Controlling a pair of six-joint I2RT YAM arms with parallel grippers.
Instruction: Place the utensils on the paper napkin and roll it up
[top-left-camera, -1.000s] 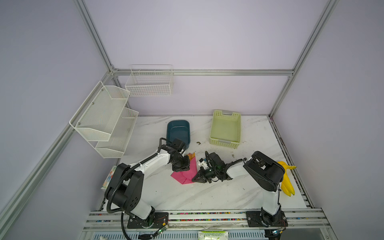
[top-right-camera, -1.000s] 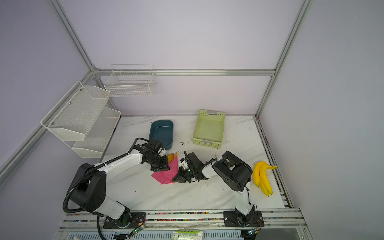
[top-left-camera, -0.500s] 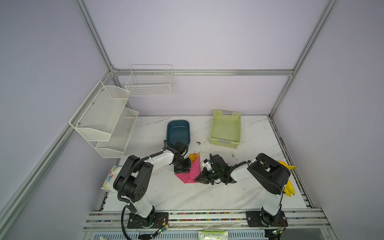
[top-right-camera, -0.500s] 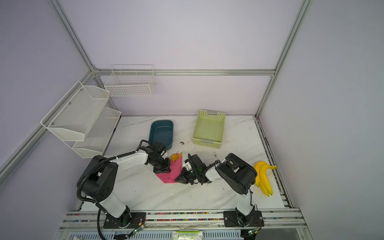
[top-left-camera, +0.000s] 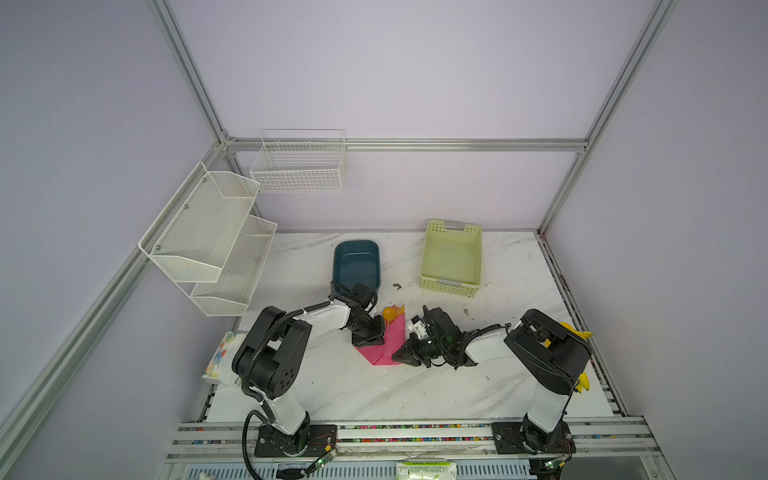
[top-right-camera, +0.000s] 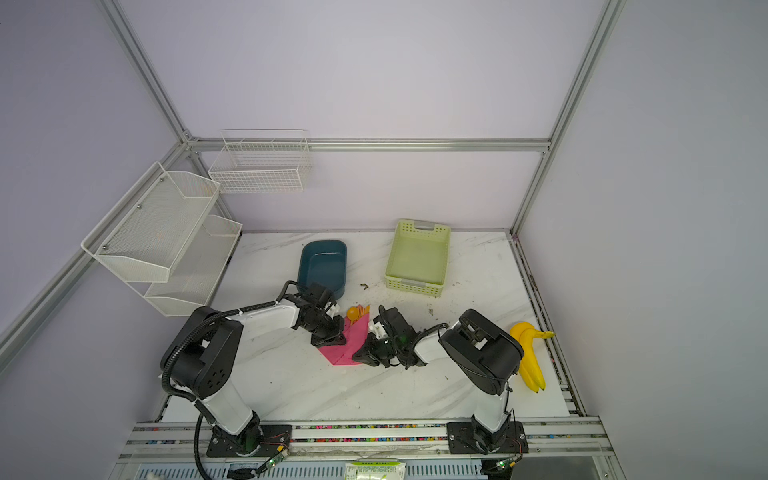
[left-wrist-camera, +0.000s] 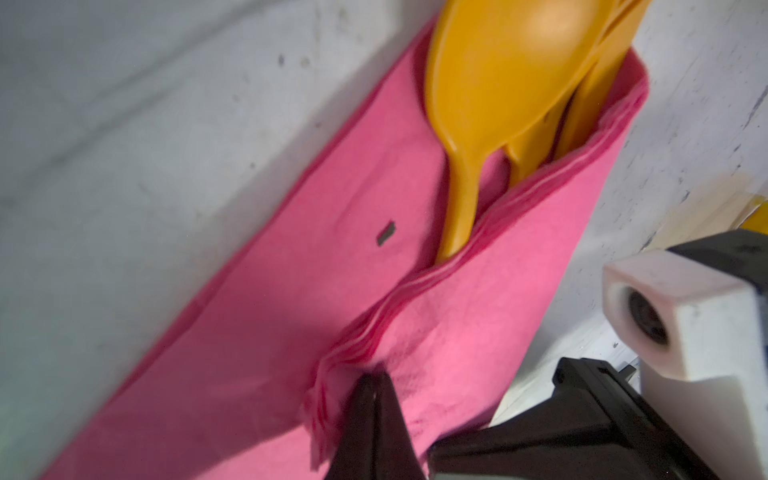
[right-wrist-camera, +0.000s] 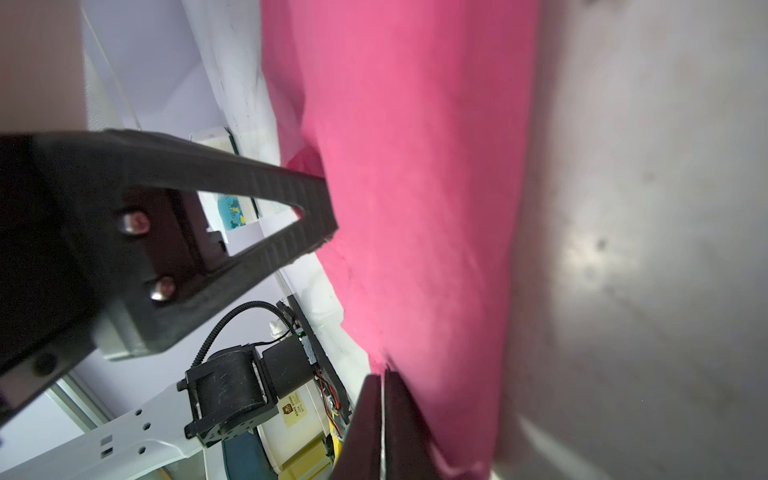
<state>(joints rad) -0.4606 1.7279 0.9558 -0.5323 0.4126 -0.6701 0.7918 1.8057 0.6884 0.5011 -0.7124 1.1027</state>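
The pink paper napkin (top-left-camera: 394, 337) (top-right-camera: 354, 337) lies mid-table, folded over the orange utensils (top-left-camera: 393, 311). Their heads stick out of its far end, and the spoon bowl (left-wrist-camera: 498, 75) lies on top in the left wrist view. My left gripper (top-left-camera: 371, 340) (left-wrist-camera: 376, 384) is shut, its tips pressed on the layered edge of the folded flap. My right gripper (top-left-camera: 400, 356) (right-wrist-camera: 381, 376) lies low at the napkin's near right edge. Its fingers are together with a hairline slit, and the paper's edge touches the tips.
A teal tub (top-left-camera: 356, 266) and a green basket (top-left-camera: 451, 257) stand behind the napkin. Yellow bananas (top-right-camera: 530, 353) lie at the right edge, behind my right arm. A floral packet (top-left-camera: 220, 359) lies at the left edge under white mesh shelves (top-left-camera: 208, 237).
The napkin has been folded over the utensils into a narrower strip. My left jaws have closed and moved onto the fold; my right gripper has stayed low by the near edge.
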